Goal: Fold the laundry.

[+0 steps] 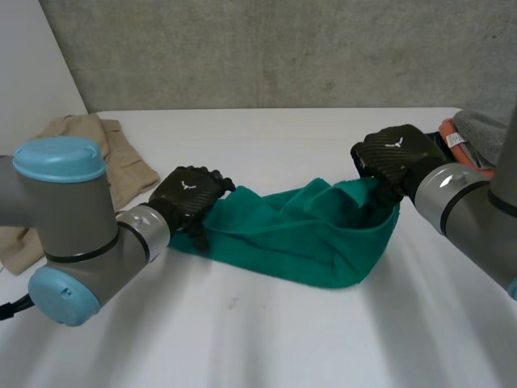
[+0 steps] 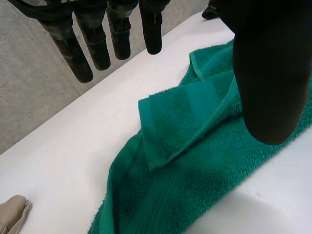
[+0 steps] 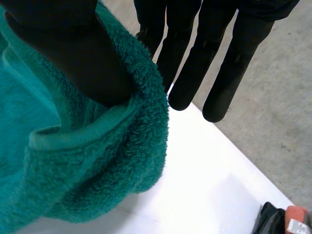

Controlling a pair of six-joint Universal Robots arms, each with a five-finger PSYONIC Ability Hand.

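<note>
A green towel (image 1: 307, 234) is spread crumpled across the middle of the table (image 1: 258, 339). Its near edge is laid flat and its far part is bunched into folds. The left hand (image 1: 190, 194) is set at the towel's left end. Its fingers (image 2: 119, 34) are held straight and wide of the thumb (image 2: 273, 73), which is poised over the cloth, and nothing is gripped. Farther back, the right hand (image 1: 396, 153) is placed at the towel's far right corner, which is held up off the table. That corner is gripped between the thumb (image 3: 73, 53) and the side of the straight fingers. A beige garment (image 1: 121, 162) is seen at the far left, and a grey and orange heap (image 1: 468, 133) at the far right.
</note>
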